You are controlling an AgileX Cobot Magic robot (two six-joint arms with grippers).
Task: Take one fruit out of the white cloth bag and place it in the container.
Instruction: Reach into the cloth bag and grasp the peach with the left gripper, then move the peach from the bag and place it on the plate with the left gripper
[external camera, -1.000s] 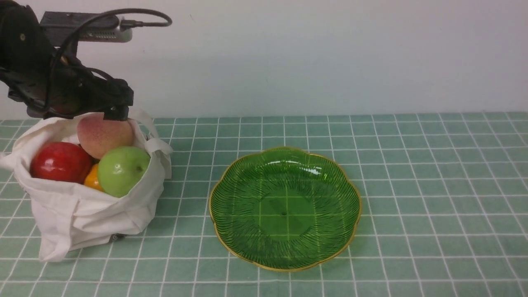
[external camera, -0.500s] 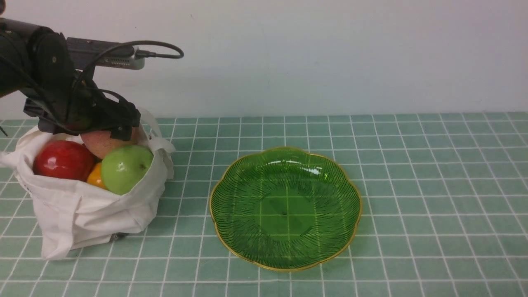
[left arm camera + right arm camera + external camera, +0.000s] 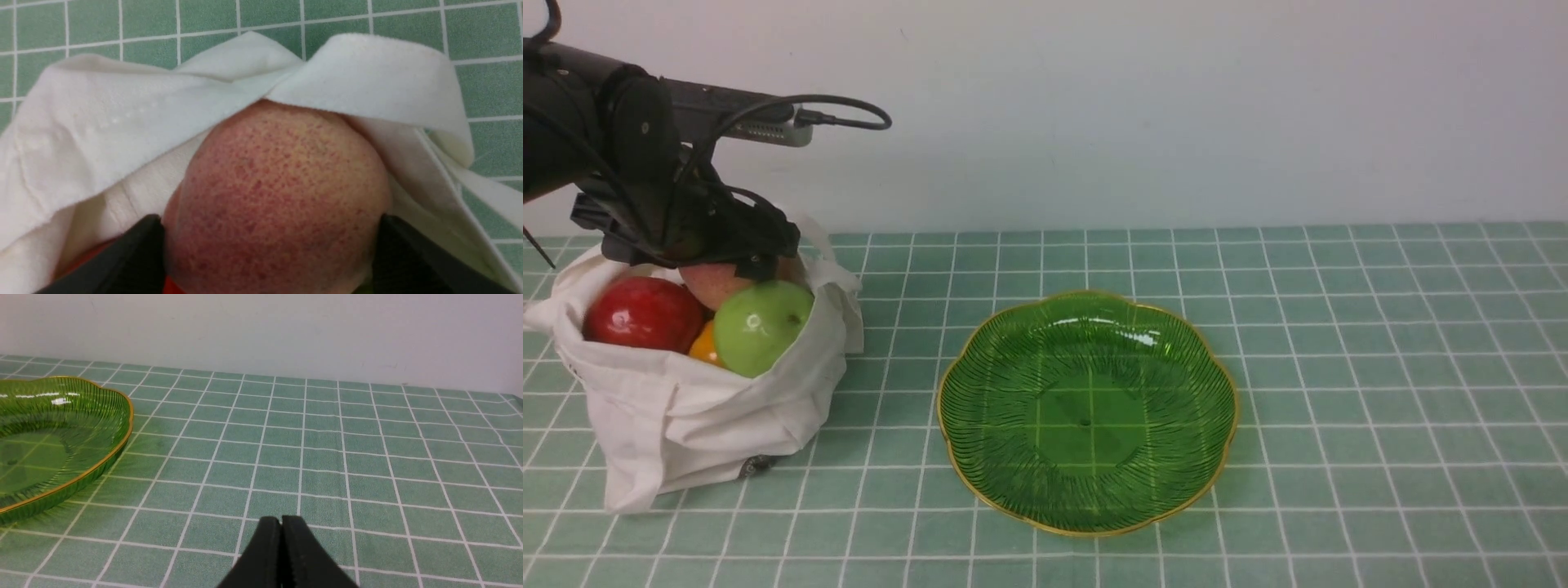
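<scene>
The white cloth bag point(image 3: 703, 416) stands at the table's left with its mouth folded open. In it the speckled pink-and-yellow peach point(image 3: 712, 283) lies at the back, mostly hidden by my left gripper point(image 3: 739, 265). In the left wrist view the peach point(image 3: 282, 196) fills the space between the two black fingers point(image 3: 139, 253), which straddle it, one close against each flank; the gripper is open. The bag's rim point(image 3: 122, 118) folds behind the peach. The green dish point(image 3: 1013, 498) sits empty at mid-table. My right gripper point(image 3: 281, 518) is shut and empty, low over the cloth to the dish's point(image 3: 114, 453) right.
A glossy red apple point(image 3: 644, 314), a green apple point(image 3: 762, 327) and an orange fruit point(image 3: 707, 347) share the bag in front of the peach. A strap handle point(image 3: 837, 286) hangs on the bag's right side. A white wall runs behind the green checked tablecloth point(image 3: 1380, 367).
My left arm has come down and slightly right into the bag's mouth, so its fingers now flank the peach. The bag and apples shifted a little. The dish has not moved.
</scene>
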